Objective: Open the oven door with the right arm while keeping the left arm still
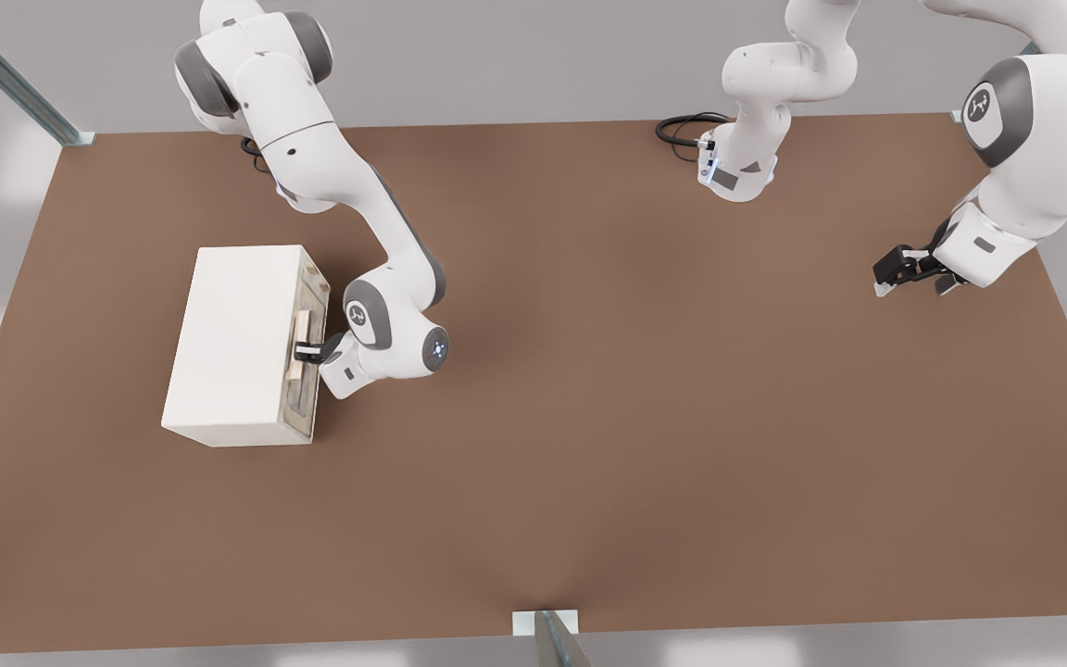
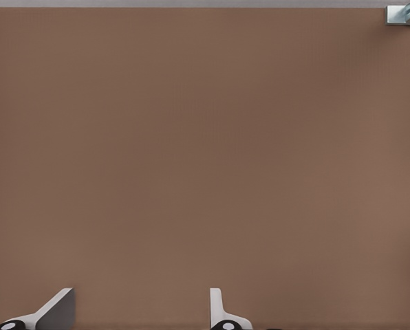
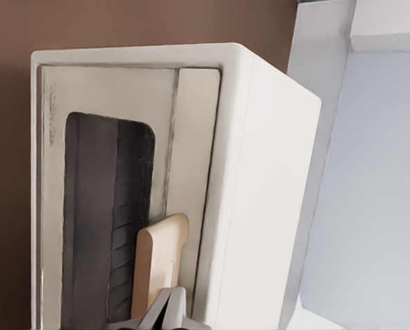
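Leftmost in the front view we see the oven (image 1: 232,343), a cream-white box sitting on the brown table (image 1: 589,417), well toward the front view's left. Its door (image 1: 308,347) is the narrow face turned toward the front view's right, and it lies flush with the box, not yet swung out. On that face we find the pale handle (image 1: 301,345), a short bar standing off the door. Just beside it, the right arm (image 1: 376,232) reaches down from the far edge of the table and bends in toward the oven. Its gripper (image 1: 309,351) sits right at the handle, black fingers (image 1: 304,355) shut together against the bar, not around it. From the right wrist view we look straight at the door (image 3: 129,192), with its dark window (image 3: 105,220) beside the handle (image 3: 160,265), and one fingertip (image 3: 169,311) touches the bar's near end
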You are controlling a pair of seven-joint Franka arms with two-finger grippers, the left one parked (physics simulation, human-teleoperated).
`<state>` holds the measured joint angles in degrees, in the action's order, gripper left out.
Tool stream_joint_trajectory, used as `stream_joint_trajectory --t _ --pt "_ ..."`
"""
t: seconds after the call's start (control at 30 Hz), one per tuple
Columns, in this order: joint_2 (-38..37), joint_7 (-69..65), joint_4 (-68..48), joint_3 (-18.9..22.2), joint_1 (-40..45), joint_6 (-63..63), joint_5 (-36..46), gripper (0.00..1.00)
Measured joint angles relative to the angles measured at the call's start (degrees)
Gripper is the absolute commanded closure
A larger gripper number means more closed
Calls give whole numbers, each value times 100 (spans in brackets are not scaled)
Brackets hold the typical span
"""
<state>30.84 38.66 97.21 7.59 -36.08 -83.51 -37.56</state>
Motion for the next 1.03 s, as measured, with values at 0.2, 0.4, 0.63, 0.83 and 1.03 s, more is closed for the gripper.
stream_joint_trajectory --t 0.2,0.4,0.63,0.83,1.03 --pt "-12 159 -144 -41 -199 -10 25 100" --pt "-644 58 -803 -222 683 -35 1162 100" --pt "-1641 -1084 -1942 -163 1845 231 3025 0" --pt "-1697 -1914 -2422 -72 2395 434 3431 0" --pt "-1689 -2498 -2433 -67 2377 470 3577 0"
